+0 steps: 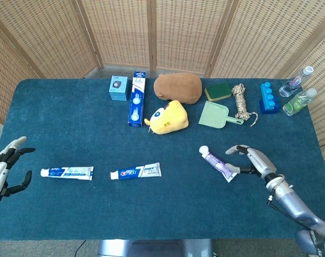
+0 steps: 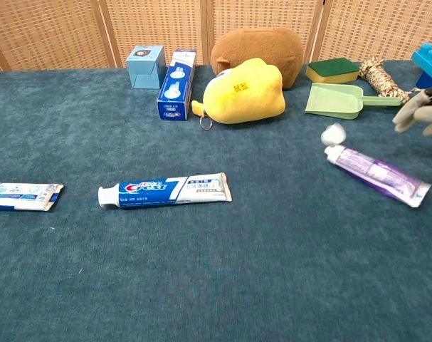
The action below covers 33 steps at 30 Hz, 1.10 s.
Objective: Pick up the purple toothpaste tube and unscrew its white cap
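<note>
The purple toothpaste tube (image 1: 219, 165) lies flat on the table's (image 1: 167, 209) right half, white cap (image 2: 334, 133) seemingly beside its nozzle. The right hand (image 1: 257, 160) hovers spread and empty, fingertips near the tail end; the left hand (image 1: 2, 171) hangs open at the left edge. Next: withdraw.

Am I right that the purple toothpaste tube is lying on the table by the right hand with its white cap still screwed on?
Not quite: the white cap is flipped open. The chest view shows it still attached at the nozzle end of the purple toothpaste tube. The rest holds: the tube lies on the table by the right hand.
</note>
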Each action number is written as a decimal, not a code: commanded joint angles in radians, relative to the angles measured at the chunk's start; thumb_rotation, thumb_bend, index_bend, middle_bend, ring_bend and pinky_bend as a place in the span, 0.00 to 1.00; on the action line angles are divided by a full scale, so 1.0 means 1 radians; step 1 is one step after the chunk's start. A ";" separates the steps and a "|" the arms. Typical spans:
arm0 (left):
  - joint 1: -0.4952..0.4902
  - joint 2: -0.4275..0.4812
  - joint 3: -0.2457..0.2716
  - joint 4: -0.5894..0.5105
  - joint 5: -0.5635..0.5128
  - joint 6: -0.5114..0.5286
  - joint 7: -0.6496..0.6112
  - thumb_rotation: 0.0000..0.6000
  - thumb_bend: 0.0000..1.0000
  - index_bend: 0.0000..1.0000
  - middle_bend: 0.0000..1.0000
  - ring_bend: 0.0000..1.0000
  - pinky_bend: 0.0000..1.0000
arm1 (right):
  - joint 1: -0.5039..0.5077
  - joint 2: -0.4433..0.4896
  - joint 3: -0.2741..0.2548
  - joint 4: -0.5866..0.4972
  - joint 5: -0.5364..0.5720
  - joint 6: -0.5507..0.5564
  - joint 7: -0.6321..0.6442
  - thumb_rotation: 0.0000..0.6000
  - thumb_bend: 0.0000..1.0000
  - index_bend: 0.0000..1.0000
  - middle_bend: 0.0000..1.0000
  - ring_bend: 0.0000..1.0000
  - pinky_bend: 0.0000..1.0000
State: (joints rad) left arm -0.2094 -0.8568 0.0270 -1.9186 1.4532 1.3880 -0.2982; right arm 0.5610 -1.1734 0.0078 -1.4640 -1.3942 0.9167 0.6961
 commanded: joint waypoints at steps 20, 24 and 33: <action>0.145 -0.083 0.011 0.058 -0.009 0.165 0.344 1.00 0.47 0.26 0.10 0.01 0.11 | -0.199 0.035 0.065 -0.102 0.013 0.369 -0.313 1.00 0.34 0.43 0.34 0.21 0.26; 0.180 -0.119 0.016 0.085 -0.007 0.202 0.375 1.00 0.47 0.28 0.13 0.02 0.10 | -0.252 0.019 0.063 -0.115 0.008 0.484 -0.548 1.00 0.35 0.46 0.35 0.21 0.26; 0.232 -0.173 0.018 0.142 0.024 0.258 0.393 1.00 0.47 0.30 0.17 0.06 0.10 | -0.337 0.012 0.049 -0.180 -0.033 0.626 -0.820 1.00 0.35 0.49 0.37 0.21 0.26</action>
State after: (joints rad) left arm 0.0202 -1.0270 0.0446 -1.7789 1.4749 1.6438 0.0933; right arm 0.2556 -1.1574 0.0599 -1.6198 -1.4125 1.5057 -0.0814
